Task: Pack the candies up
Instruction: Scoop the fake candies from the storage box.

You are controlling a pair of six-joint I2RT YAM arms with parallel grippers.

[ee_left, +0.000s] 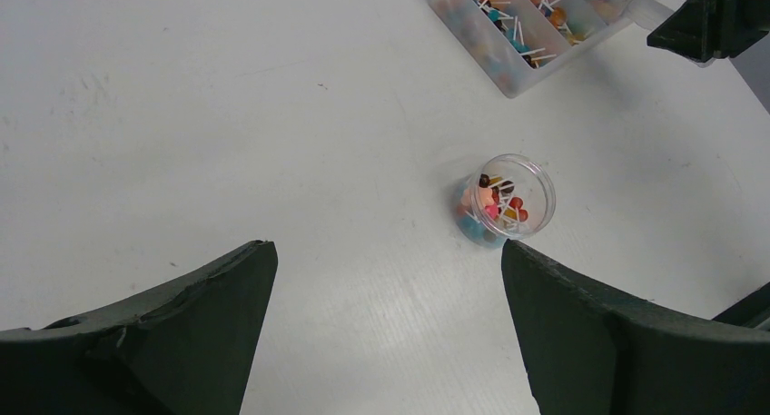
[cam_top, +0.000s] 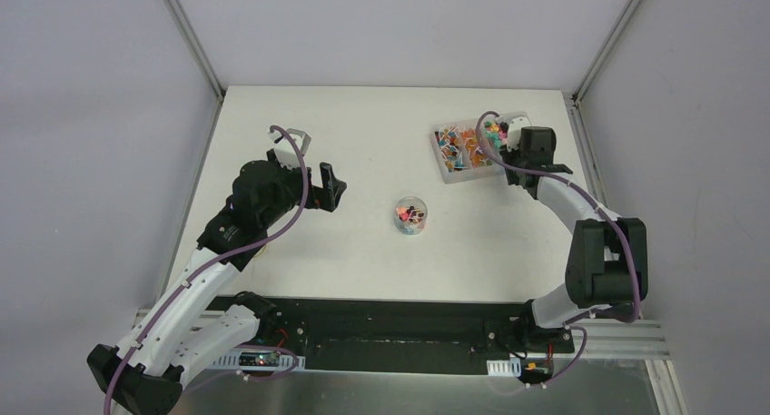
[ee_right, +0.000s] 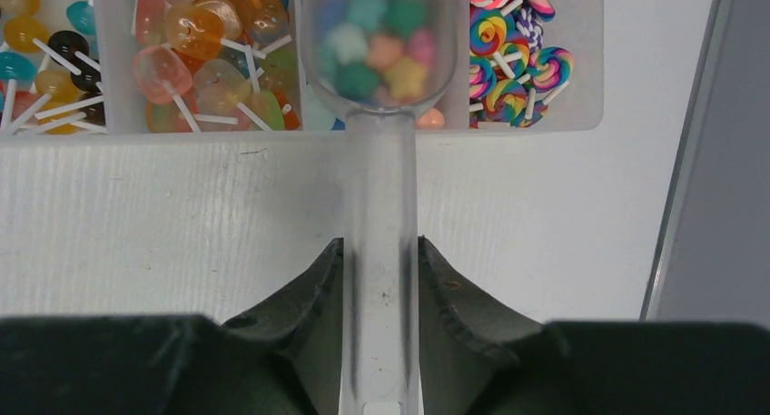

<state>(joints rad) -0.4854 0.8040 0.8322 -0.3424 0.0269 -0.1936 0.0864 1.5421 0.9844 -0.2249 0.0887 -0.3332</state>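
One scoop point(ee_right: 381, 165) sits pinched in the right gripper point(ee_right: 381, 256).

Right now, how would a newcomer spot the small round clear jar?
On the white table, look near the middle. The small round clear plastic jar stands alone there, open-topped, with a few multicoloured candies inside; the only other container, a rectangular divided clear tray at the far right, is larger.

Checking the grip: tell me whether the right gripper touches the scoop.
Touching. Right wrist view: the right gripper clamps the scoop by its handle, no gap either side.
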